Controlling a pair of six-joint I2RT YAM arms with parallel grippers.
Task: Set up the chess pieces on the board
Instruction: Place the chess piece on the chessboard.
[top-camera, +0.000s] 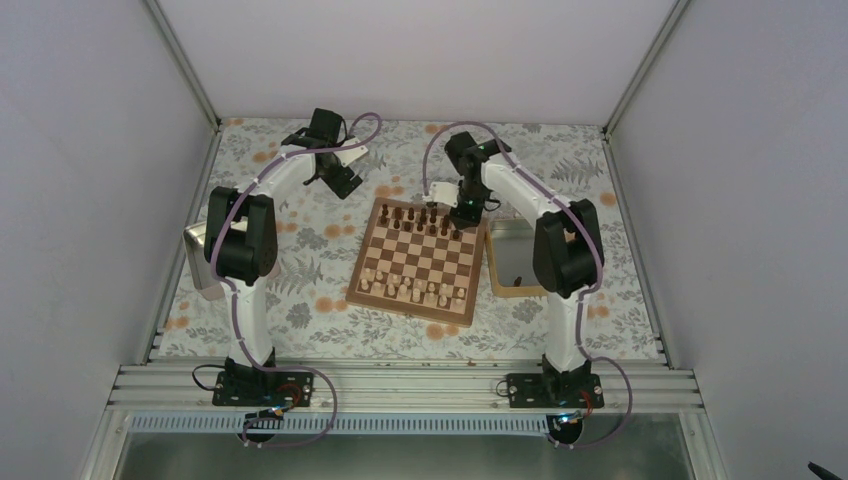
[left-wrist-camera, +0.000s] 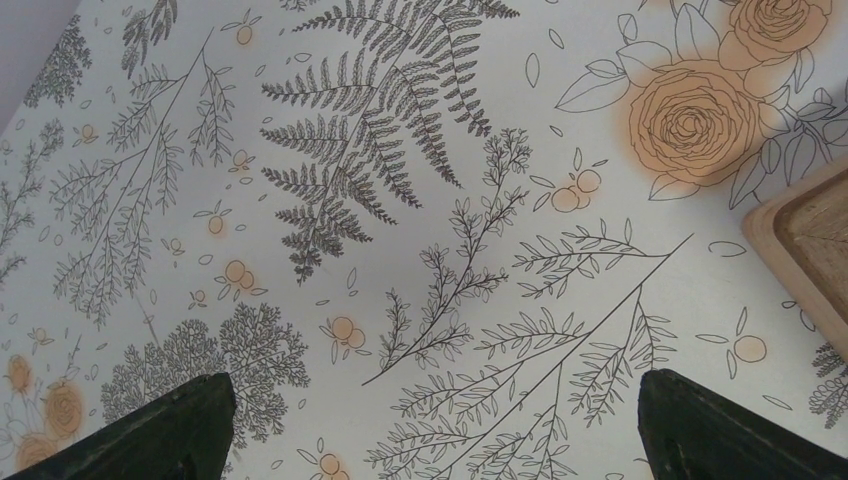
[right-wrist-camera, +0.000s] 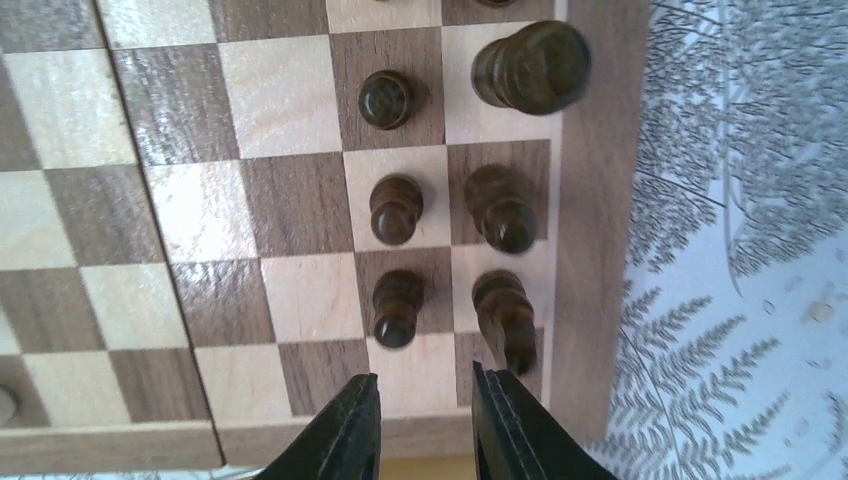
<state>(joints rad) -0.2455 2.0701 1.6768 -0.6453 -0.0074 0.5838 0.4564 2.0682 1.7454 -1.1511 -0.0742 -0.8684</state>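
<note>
The board (top-camera: 420, 258) lies mid-table, with dark chess pieces (top-camera: 425, 216) lined along its far edge and pale chessmen (top-camera: 415, 290) along its near edge. My right gripper (top-camera: 462, 210) hangs over the board's far right corner. In the right wrist view it (right-wrist-camera: 425, 390) is open, with only a bare light square between its fingers (right-wrist-camera: 345, 430). Just ahead of them stand a dark pawn (right-wrist-camera: 397, 307) and a taller dark piece (right-wrist-camera: 505, 318); more dark pieces (right-wrist-camera: 500, 207) fill the two rows beyond. My left gripper (top-camera: 345, 180) is wide open and empty (left-wrist-camera: 430, 440) over the flowered cloth.
A tan-rimmed tray (top-camera: 515, 262) sits right of the board, partly behind the right arm. A grey metal container (top-camera: 197, 258) is at the left table edge. A pale wooden corner (left-wrist-camera: 800, 240) shows at the right of the left wrist view. White walls enclose the table.
</note>
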